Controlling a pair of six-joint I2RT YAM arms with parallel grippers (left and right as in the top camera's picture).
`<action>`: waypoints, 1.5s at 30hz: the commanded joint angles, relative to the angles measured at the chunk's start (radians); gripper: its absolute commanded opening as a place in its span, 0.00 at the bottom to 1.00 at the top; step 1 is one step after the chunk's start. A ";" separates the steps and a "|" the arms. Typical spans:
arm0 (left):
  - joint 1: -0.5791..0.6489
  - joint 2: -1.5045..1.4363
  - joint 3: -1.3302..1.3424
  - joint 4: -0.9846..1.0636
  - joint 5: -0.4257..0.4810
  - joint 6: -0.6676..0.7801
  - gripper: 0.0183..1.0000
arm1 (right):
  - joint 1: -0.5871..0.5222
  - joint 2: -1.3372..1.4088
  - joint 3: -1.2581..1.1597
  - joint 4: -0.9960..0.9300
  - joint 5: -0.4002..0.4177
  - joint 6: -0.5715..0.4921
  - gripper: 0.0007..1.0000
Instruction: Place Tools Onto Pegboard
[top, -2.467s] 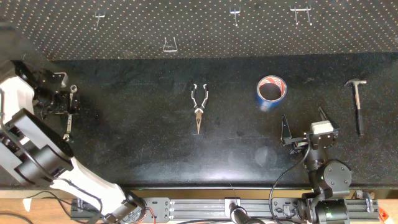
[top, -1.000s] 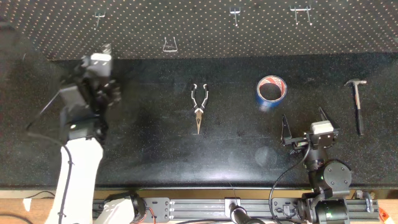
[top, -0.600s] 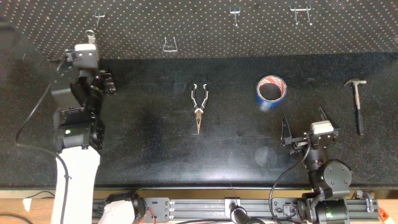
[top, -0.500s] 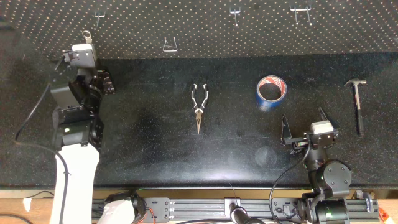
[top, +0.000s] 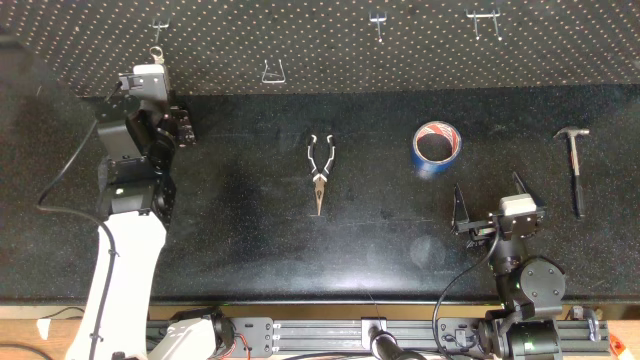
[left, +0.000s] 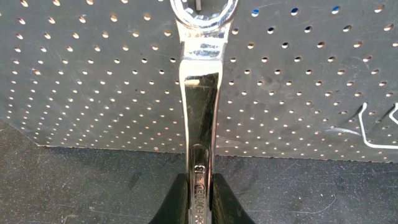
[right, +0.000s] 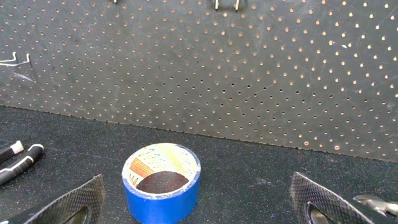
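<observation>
My left gripper (top: 152, 66) is raised against the pegboard (top: 320, 45) at the left, shut on the shaft of a shiny wrench (left: 199, 99). The wrench points upward along the board, and its ring end (left: 204, 12) sits around a small peg. Black pliers with white-tipped handles (top: 319, 170) lie mid-table. A blue tape roll (right: 161, 183) stands in front of my right gripper (top: 486, 188), which is open and low near the front edge. A hammer (top: 574, 168) lies at the far right.
Wire hooks hang on the pegboard: one triangular (top: 272, 72), one near the middle (top: 377, 20), a double one at the right (top: 483, 20). A black mat (top: 250, 230) covers the table, with bare room between the tools.
My left arm swung from the table's far left up to the pegboard with the wrench, bringing its ring end onto the peg. The right arm has not moved.
</observation>
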 joint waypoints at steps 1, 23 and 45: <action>-0.001 0.007 0.031 0.015 -0.018 -0.017 0.01 | 0.006 -0.008 -0.003 -0.006 0.010 -0.014 0.97; 0.000 0.101 0.031 0.136 -0.063 -0.016 0.01 | 0.006 -0.008 -0.003 -0.006 0.010 -0.014 0.97; -0.100 -0.275 0.030 -0.201 0.039 -0.270 1.00 | 0.006 -0.008 -0.003 -0.006 0.010 -0.014 0.97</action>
